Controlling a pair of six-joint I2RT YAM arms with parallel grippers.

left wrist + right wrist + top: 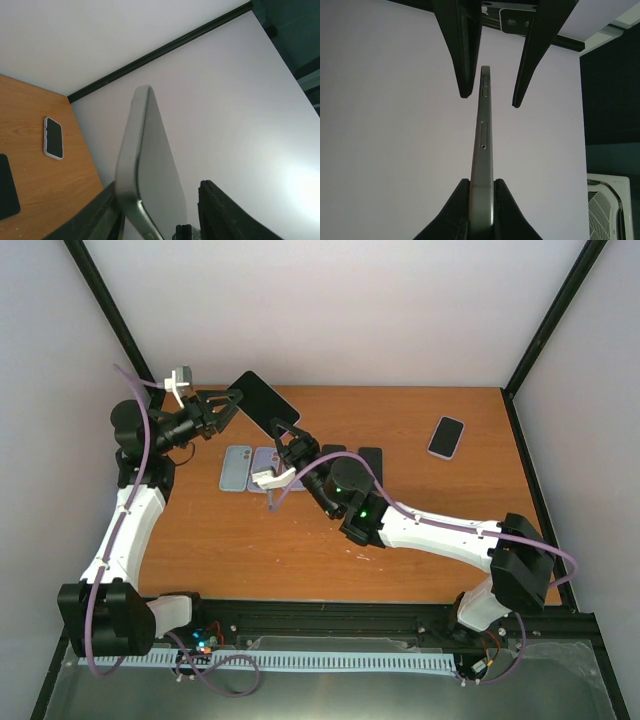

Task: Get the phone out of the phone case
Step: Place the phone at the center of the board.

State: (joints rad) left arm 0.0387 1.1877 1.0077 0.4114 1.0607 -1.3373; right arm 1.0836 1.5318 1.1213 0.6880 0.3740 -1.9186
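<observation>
On the table (430, 530), a pale blue case and a lavender one lie flat, side by side. Just beyond them the right gripper (481, 185) is clamped on 1 end of the bare phone (262, 398), held clear of the table, side buttons showing. The left gripper (233, 408) straddles the other end, jaws partly spread, not clamped. Farther right, a white-rimmed phone (446, 437) lies flat.
</observation>
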